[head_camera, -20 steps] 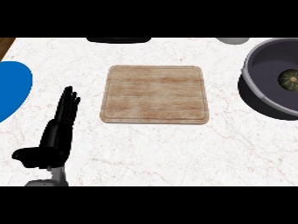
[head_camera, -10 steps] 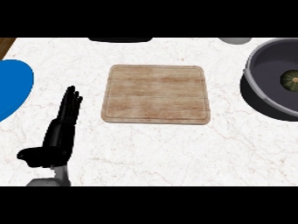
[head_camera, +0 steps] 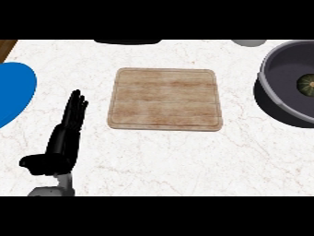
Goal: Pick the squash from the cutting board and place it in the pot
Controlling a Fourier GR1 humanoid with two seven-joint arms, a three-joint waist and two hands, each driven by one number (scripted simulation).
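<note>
squash (head_camera: 311, 84) lies inside pot (head_camera: 282, 108) | cutting board (head_camera: 165, 99) bare | left hand (head_camera: 62, 140) rests with straight fingers, holds nothing

You are looking down at a white marble-patterned counter (head_camera: 186, 161), smooth with faint grey veins. At its middle lies a pale rectangular wooden cutting board (head_camera: 165, 99), matt, its grain visible. Right of the board, a dark grey round metal-looking pot (head_camera: 275, 99) with a smooth lighter rim holds a dull dark green squash (head_camera: 311, 85). Left of the board, a matt blue plate (head_camera: 3, 99) and a matt black left hand (head_camera: 61, 140).
</note>
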